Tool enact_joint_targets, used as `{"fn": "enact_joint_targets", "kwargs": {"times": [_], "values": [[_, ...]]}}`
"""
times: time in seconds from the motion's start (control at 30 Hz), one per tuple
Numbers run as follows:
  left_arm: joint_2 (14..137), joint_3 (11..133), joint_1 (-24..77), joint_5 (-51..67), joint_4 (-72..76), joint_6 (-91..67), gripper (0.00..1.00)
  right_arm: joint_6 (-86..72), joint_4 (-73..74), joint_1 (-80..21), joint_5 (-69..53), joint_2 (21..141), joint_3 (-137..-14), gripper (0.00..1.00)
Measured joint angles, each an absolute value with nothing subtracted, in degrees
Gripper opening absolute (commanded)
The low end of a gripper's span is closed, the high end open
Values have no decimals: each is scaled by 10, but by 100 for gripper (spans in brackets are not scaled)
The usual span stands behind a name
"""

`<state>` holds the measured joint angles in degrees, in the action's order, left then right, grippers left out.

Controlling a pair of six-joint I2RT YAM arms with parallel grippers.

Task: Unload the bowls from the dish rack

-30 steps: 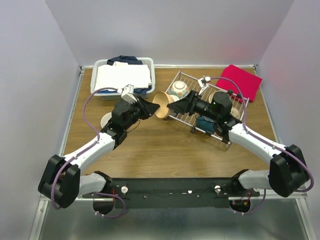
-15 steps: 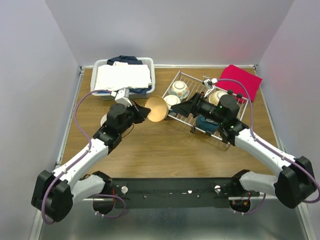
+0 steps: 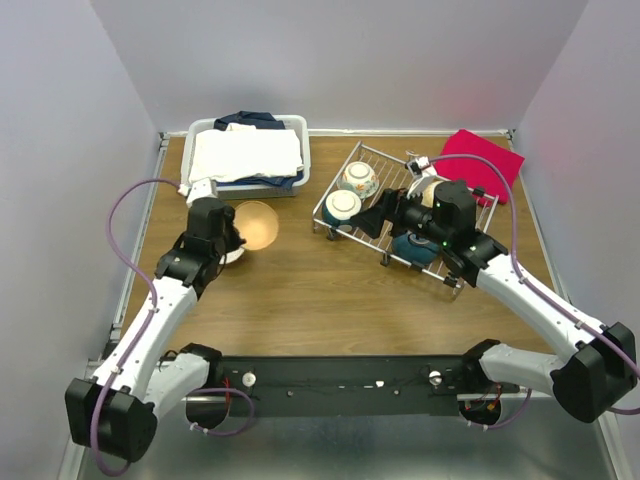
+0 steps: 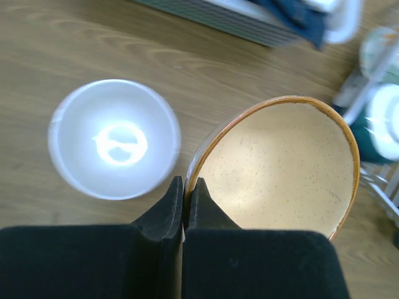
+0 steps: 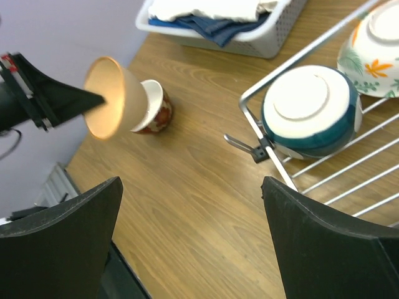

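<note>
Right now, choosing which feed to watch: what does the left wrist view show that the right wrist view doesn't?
Left wrist only: straight down into the white-lined bowl. Right wrist only: the open right gripper, that bowl's red outside, and the rack's teal bowl in focus. Both: the tan bowl held by the left gripper, and the white bin.

Left jaws tight, right jaws wide

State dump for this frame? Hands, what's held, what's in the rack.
left hand: shut on beige bowl rim, above table
right hand: open, empty, by rack corner
on table: red bowl, white inside, upright, beside held bowl
dish rack: teal bowl and floral bowl upside down; others partly hidden by right arm
</note>
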<state>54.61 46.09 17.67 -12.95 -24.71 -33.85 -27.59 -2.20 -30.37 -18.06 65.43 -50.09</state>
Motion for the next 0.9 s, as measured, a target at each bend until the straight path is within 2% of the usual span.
{"fn": "enact_joint_targets", "kwargs": {"times": [0.23, 0.57, 0.7, 0.9], "values": [[554, 460, 46, -129, -302, -323, 0, -248, 19, -304, -172, 655, -501, 100], [656, 446, -16, -104, -262, -323, 0, -225, 58, -304, -170, 647, -501, 100], [685, 438, -25, -95, -240, -323, 16, -221, 68, -304, -164, 634, -501, 100], [693, 418, -34, -85, -208, -324, 33, -218, 75, -304, -152, 621, -501, 100]]}}
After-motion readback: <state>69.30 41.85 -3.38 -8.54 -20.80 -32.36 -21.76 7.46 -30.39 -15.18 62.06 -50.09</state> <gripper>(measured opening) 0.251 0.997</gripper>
